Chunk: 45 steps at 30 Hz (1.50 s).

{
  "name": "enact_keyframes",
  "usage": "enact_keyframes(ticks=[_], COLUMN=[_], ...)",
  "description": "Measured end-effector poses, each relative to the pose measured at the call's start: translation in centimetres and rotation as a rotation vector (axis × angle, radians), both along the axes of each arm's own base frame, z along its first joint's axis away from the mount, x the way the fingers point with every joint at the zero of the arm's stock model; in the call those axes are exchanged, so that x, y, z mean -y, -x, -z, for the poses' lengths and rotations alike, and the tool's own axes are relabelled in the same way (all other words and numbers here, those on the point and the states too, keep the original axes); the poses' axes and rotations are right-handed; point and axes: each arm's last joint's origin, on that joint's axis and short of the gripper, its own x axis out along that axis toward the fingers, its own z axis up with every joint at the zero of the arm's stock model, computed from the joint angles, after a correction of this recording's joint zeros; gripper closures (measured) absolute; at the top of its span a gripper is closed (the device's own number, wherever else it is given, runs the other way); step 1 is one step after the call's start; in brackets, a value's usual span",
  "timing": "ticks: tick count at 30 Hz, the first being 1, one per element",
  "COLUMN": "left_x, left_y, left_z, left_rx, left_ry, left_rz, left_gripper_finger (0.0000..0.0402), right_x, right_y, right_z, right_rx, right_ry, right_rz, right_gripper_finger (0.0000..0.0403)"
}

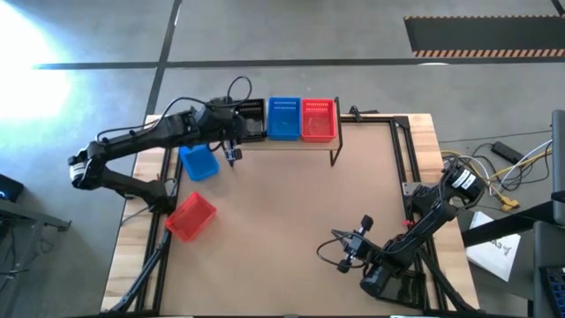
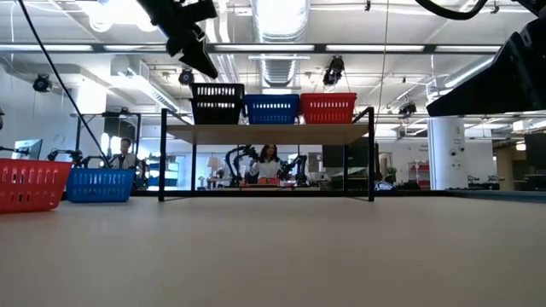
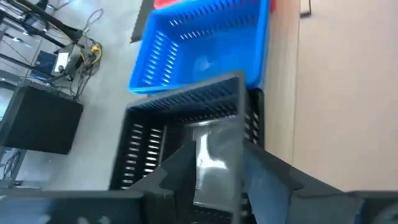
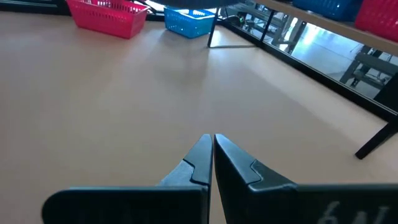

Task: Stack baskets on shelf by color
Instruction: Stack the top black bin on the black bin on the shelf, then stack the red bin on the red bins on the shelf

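Left tool [image 1: 233, 155] hangs at the shelf's [image 1: 291, 144] left end, just in front of the black basket [image 1: 250, 120] that stands there. In its wrist view a wall of that black basket [image 3: 186, 118] sits between the two dark fingers [image 3: 180, 165], but whether they press on it or stand clear I cannot tell.

Three baskets stand in a row on the shelf plank, at the desk's [image 1: 291, 230] far edge: black at the left end, a blue basket [image 1: 283, 118] in the middle touching it, and a red basket [image 1: 319, 119] at the right end. Seen from the low view, the black one [image 2: 216, 104] reaches higher than the blue [image 2: 272, 108] and red [image 2: 328, 107] beside it. Another black basket sits nested inside the black one; nothing lies inside the blue or red.

Two more baskets sit on the desk near its left edge: a second blue basket [image 1: 198, 162] just in front of the shelf's left end, and a second red basket [image 1: 191, 216] nearer the middle of that edge, turned at an angle. Both hold nothing.

Right tool [image 1: 342, 247] waits over the desk near the near right corner, its fingers [image 4: 198, 163] closed together on nothing.
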Motion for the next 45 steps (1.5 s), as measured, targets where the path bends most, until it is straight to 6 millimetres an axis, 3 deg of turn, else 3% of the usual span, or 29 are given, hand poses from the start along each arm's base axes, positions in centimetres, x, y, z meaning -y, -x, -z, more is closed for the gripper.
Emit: enact_keyframes(ticks=[6, 12, 21, 26, 32, 37, 42, 45], left_x=[1.1, 5.0, 13.5, 16.9, 18.8, 20.0, 20.2, 19.9], left_y=[1.6, 3.8, 5.9, 6.0, 7.0, 8.2, 8.5, 8.9], left_z=[-2.8, -3.4, 1.6, 5.2, 9.5, 12.3, 13.5, 14.5], left_rx=[0.027, -0.069, -0.290, -0.283, -0.161, -0.129, -0.069, -0.077], left_ry=[0.049, 0.202, 0.415, 0.532, 0.661, 0.713, 0.822, 0.798], left_rz=[-0.027, -0.003, -0.033, -0.205, -0.647, -0.721, -0.725, -0.750], left_gripper_finger=[0.0245, 0.0233, 0.0233, 0.0233, 0.0233, 0.0233, 0.0233, 0.0233], right_x=[0.0, 0.0, 0.0, 0.0, 0.0, -0.1, -0.1, -0.1], right_y=[0.0, 0.0, 0.0, 0.0, 0.0, 0.0, 0.0, 0.0], right_z=[0.0, 0.0, 0.0, 0.0, 0.0, 0.1, 0.1, 0.1], right_rx=[0.000, 0.003, -0.029, -0.038, -0.047, -0.067, -0.070, -0.069], right_ry=[0.000, -0.003, 0.049, 0.059, 0.067, 0.044, 0.047, 0.048], right_rz=[0.000, 0.001, -0.018, -0.022, -0.028, -0.041, -0.042, -0.042], right_gripper_finger=[0.0394, 0.0394, 0.0394, 0.0394, 0.0394, 0.0393, 0.0393, 0.0393])
